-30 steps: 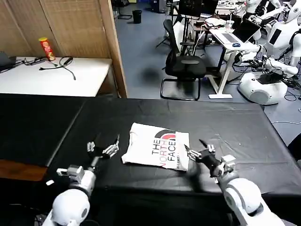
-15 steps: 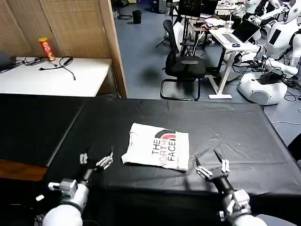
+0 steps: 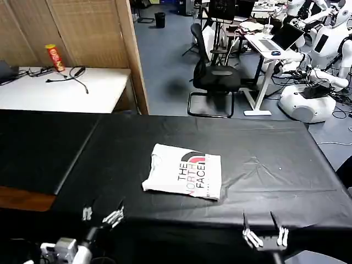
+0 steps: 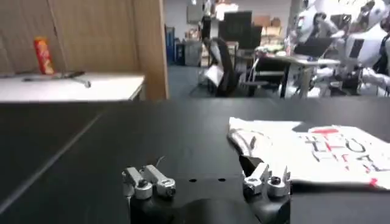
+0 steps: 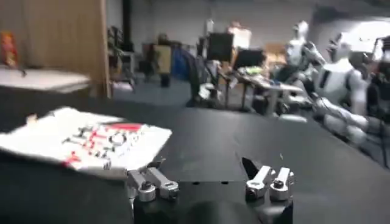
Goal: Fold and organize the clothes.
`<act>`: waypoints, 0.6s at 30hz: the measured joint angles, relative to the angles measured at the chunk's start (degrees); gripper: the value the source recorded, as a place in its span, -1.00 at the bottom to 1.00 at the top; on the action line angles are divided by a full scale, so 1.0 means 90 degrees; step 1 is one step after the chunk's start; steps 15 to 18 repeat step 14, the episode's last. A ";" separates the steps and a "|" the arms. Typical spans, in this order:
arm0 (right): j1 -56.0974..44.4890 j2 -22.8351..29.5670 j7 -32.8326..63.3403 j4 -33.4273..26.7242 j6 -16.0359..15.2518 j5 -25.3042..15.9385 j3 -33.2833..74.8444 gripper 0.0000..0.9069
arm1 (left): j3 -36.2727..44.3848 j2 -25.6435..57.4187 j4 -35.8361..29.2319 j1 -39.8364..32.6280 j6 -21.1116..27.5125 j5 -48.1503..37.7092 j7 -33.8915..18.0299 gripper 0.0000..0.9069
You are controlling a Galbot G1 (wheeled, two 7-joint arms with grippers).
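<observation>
Both grippers, left (image 3: 102, 214) and right (image 3: 265, 235), open, have been withdrawn near edge; T-shirt (image 3: 184, 177) left folded, task likely finished.

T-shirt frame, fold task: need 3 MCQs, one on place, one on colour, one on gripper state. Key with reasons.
1. Where does the T-shirt lie?
A. on the black table
B. on the office chair
C. in the left gripper

2. What colour is the shirt's fabric?
A. blue
B. white
C. grey

3. How are the two grippers?
A. both shut on the shirt
B. one open, one shut
C. both open, holding nothing

Key: 1 A, it lies folded flat on the black table. 2 B, white with black lettering and a red logo. 3 C, the left gripper and right gripper sit at the table's near edge, fingers spread, apart from the shirt.
</observation>
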 joint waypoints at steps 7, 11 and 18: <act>-0.0549 0.0060 0.0194 0.0167 -0.0175 0.0054 -0.0167 0.94 | -0.0175 0.0021 -0.0217 0.0297 0.0228 -0.0143 -0.0050 0.94; -0.0645 0.0064 0.0199 0.0185 -0.0190 0.0058 -0.0185 0.94 | -0.0200 0.0030 -0.0251 0.0327 0.0256 -0.0151 -0.0050 0.94; -0.0681 0.0066 0.0201 0.0190 -0.0197 0.0060 -0.0191 0.94 | -0.0216 0.0033 -0.0253 0.0339 0.0259 -0.0156 -0.0049 0.94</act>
